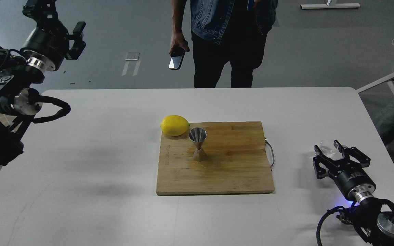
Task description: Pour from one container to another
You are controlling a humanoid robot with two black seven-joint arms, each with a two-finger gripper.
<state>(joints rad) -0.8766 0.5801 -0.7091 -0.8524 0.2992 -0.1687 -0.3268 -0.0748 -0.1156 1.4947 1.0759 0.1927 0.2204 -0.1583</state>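
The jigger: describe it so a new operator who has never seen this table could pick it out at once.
Find the wooden cutting board in the middle of the white table. The jigger stands upright on the board's far left part, just right of a yellow lemon. It is the only shiny steel piece there: two cones joined at a narrow waist, unlike the clear glass tumbler at the right gripper.

Matte black arms with silver joint rings, looping black cables, and a blue glow at the right wrist.
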